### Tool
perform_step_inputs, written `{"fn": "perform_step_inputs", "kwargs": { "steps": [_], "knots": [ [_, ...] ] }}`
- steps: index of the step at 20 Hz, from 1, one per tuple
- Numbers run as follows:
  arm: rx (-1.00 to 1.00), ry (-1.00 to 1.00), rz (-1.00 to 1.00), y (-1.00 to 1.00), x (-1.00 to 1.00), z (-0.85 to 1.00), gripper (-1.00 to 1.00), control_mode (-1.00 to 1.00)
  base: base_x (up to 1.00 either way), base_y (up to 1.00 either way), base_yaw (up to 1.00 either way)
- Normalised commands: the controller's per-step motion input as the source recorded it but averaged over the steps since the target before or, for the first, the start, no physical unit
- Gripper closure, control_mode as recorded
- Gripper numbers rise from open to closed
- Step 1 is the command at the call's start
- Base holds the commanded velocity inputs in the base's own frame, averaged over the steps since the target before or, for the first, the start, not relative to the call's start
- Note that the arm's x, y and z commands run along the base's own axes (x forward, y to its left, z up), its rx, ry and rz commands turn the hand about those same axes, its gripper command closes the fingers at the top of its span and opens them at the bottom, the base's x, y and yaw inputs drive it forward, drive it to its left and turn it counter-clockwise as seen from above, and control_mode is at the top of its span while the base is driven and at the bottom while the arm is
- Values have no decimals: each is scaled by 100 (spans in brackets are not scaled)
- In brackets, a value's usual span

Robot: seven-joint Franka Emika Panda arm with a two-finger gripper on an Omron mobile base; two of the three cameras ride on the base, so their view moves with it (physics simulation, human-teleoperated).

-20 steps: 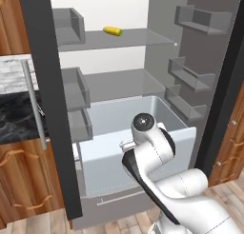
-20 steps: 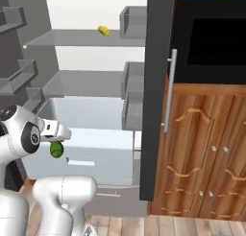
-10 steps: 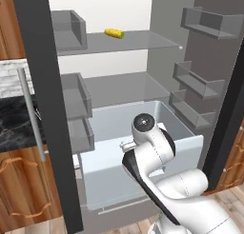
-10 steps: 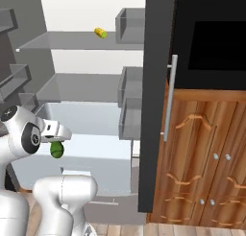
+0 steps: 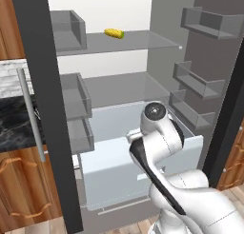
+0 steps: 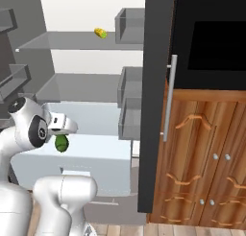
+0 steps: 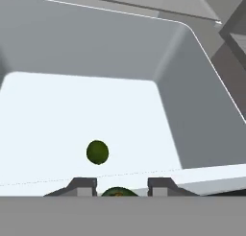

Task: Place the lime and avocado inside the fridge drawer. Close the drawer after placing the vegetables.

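A small green rounded fruit [image 6: 61, 143], taken to be the dark olive avocado (its shade is hard to judge here), is gripped between the dark fingers of the two-finger end effector [image 6: 62, 138]. It is held just in front of the open, pale blue-grey box-shaped fridge drawer [image 5: 114, 169], so that a release would drop it inside. On the drawer's white floor another small round green fruit [image 7: 97, 152] is seen, probably the lime. A yellow corn cob [image 5: 114, 34] lies on the upper glass shelf [image 5: 143, 40].
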Motion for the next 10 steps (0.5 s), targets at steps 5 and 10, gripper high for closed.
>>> {"fn": "perform_step_inputs", "kwargs": {
  "steps": [5, 10],
  "knots": [
    [1, 6, 0, 0, 63, 14, 100, -100, 0, 0, 0],
    [0, 0, 0, 0, 80, -43, 100, -100, 0, 0, 0]
  ]
}}
